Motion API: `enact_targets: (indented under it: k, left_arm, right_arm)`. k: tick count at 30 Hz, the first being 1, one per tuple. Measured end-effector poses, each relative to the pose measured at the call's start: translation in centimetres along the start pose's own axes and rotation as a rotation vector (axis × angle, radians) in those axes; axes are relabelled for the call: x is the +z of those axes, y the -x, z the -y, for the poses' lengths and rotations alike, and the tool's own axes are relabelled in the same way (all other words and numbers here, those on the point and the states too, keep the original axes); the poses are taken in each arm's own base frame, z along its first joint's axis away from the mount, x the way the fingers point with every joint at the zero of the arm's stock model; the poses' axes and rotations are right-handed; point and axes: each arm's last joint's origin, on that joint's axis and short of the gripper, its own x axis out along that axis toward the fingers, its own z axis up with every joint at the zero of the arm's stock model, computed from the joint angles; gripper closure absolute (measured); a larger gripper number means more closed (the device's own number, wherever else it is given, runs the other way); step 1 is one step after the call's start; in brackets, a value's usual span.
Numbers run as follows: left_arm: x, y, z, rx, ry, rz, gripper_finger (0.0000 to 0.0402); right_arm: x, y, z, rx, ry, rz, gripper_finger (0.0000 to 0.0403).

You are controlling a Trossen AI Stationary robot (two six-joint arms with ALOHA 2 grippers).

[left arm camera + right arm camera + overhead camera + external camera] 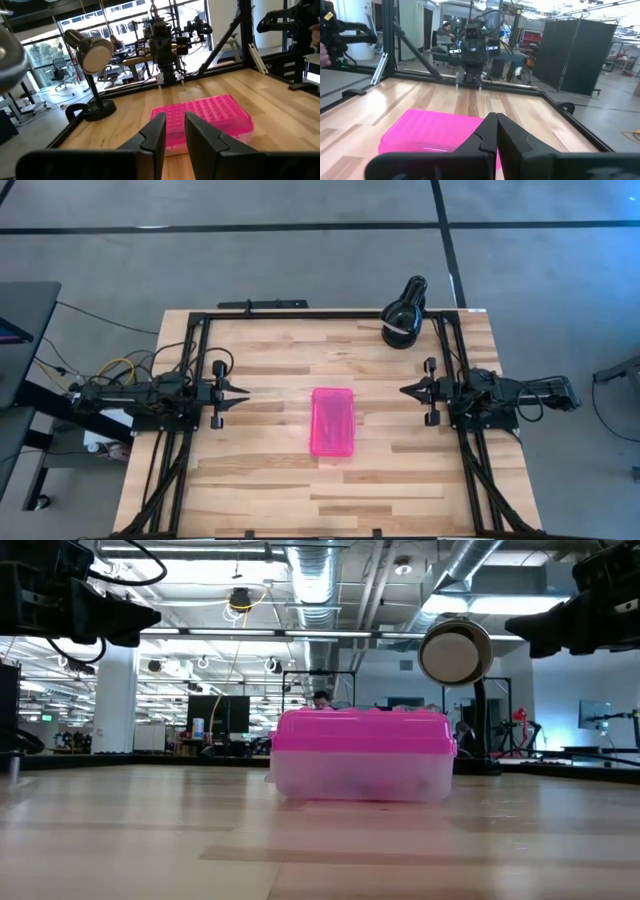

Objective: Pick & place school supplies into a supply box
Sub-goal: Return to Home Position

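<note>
Risk looks low to me: supply box (332, 422) sits with its pink lid down mid counter (250, 475), between the arms and well apart from each. Left pincer (240, 391) hovers over its own side, fingers narrowly spread, empty; right pincer (408, 390) hovers opposite, fingers pressed together, empty. Both point at the box, so a forward lurch or a droop while parking could shove it or knock the lid loose. No school supplies show loose on the counter; I cannot tell what is behind the clear base. Black rounded object (404, 315) stands at the far edge near the right arm, and a wide swing there could clip it. Black frame rails (300, 313) hem the edges; open room is the near half of the counter.
</note>
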Motion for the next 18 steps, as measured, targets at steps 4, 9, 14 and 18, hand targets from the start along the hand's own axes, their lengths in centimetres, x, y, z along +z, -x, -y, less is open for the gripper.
enact_targets:
  k: [4,9,14,18]
  left_arm:
    - [-0.02,0.0,0.0,0.0,0.001,-0.001,0.0336]
    - [-0.02,0.0,0.0,0.0,0.007,-0.001,0.0336]
    - [-0.02,0.0,0.0,0.0,-0.003,-0.002,0.0336]
    - [-0.03,0.0,0.0,0.0,0.007,-0.002,0.0336]
  right_arm:
    - [0.0,0.0,0.0,0.0,0.0,0.0,0.0403]
    - [0.0,0.0,0.0,0.0,0.0,0.0,0.0403]
    - [-0.01,0.0,0.0,0.0,0.0,-0.001,0.0403]
    - [-0.01,0.0,0.0,0.0,0.0,-0.001,0.0403]
